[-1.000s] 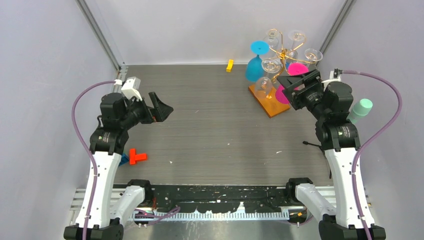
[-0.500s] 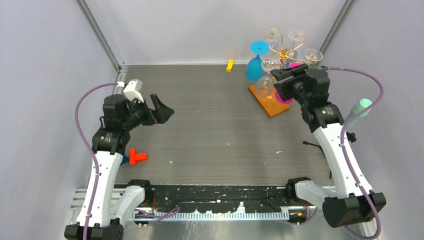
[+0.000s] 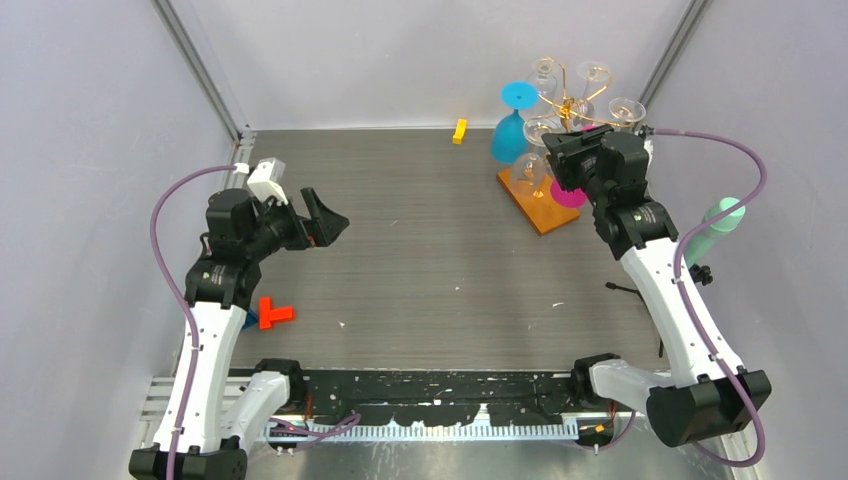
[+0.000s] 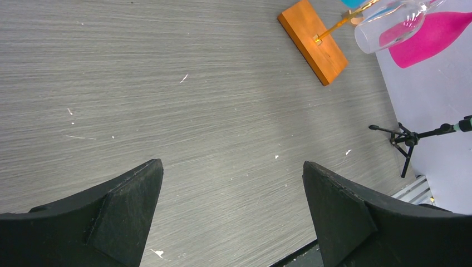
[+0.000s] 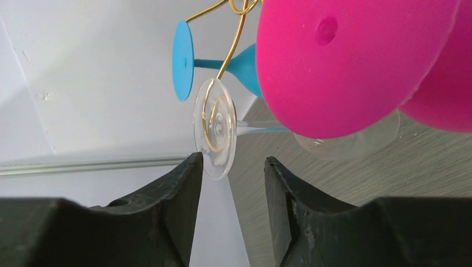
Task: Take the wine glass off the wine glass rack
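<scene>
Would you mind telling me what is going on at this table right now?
The right gripper is up at the wine glass rack at the far right, jaws apart, fingertips close to the foot of a clear wine glass hanging on the wire, beside a pink glass. Nothing is gripped yet. The left gripper hangs open over the table, holding nothing.

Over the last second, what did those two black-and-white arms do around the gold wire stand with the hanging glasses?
The right gripper swung in from the right to the gold wire glass rack on its orange wooden base, jaws narrowing. They stand apart at a clear wine glass's round foot, gripping nothing yet. The left gripper stayed open and still, and the other glasses stayed hanging.
</scene>
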`<state>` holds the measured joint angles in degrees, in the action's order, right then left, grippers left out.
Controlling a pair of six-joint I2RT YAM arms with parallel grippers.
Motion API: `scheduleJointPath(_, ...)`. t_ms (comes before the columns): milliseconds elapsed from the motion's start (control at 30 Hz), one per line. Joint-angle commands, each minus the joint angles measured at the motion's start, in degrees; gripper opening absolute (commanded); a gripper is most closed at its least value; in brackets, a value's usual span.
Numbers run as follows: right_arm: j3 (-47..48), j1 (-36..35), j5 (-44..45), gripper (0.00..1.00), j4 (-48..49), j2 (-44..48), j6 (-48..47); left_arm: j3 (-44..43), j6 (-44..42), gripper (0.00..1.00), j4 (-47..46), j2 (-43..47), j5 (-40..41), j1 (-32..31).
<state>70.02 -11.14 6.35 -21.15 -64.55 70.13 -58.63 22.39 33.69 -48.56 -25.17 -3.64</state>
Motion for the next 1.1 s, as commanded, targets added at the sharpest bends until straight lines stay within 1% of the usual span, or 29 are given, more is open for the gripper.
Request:
scheduleJointPath(0,2.87,-0.3,5.44,0.48,2.66,-0.85,0.46,0.67,0.54,1.0,-3.04,0.91,-1.18,-0.17)
scheduleJointPath(167,3.42,-0.29,5.7,0.39,3.11,-2.37,0.63,0.71,0.55,1.0,-2.95,1.0,-1.15,-0.26)
scheduleJointPath(467,3.29,-0.29,5.56,0.31,4.53,-3.29,0.37,0.82,0.55,1.0,-2.97,1.13,-1.03,-0.34)
scheduleJointPath(667,3.63,-0.29,5.6,0.12,3.89,-2.77,0.44,0.81,0.55,1.0,-2.64,1.21,-0.59,-0.36)
scheduleJointPath(800,4.05,-0.29,5.26,0.01,3.47,-1.95,0.68,1.09,0.16,1.0,-2.75,1.13,0.06,-0.37)
scheduleJointPath(1067,3.04,-0.29,4.02,0.0,6.09,-0.11,2.14,1.28,-0.08,1.0,-2.84,1.18,0.64,-0.34)
